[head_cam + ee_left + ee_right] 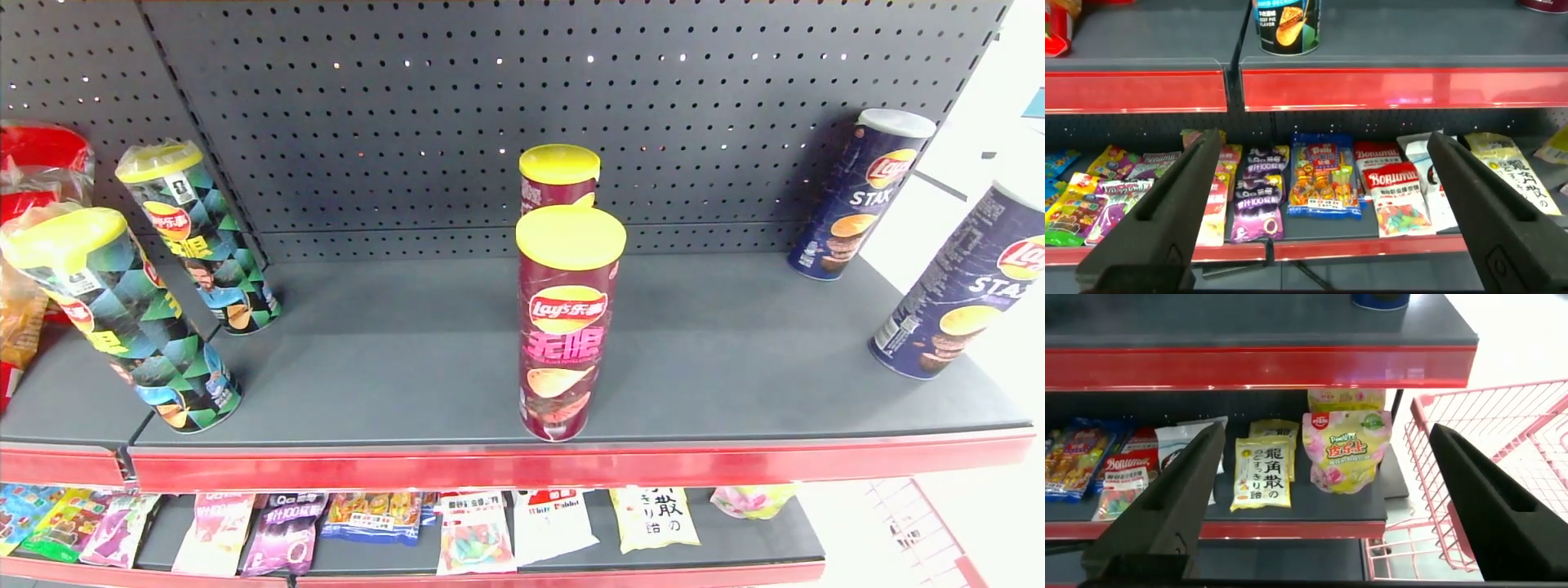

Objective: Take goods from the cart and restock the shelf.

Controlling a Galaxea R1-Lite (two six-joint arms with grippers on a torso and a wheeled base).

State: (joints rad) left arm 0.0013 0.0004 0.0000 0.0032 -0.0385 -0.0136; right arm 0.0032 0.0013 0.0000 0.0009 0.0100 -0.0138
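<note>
**Fetch from the cart [1486, 394]**

Below the red shelf edge [571, 465], left gripper [1323, 139] and right gripper [1328, 431] gape wide, empty. The cart stands lower right of that edge, goods hidden. Grasp one squarely; stand it upright behind the edge, beside the maroon can [563, 327].

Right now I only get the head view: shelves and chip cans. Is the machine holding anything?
Observer: No. The left gripper is open with nothing between its fingers, facing snack bags on the lower shelf.
Operator: And its other hand?
Observer: The right gripper is open and empty too.
Operator: Where is the cart?
Observer: A pink wire cart stands by the shelf's end, close to that right gripper.
</note>
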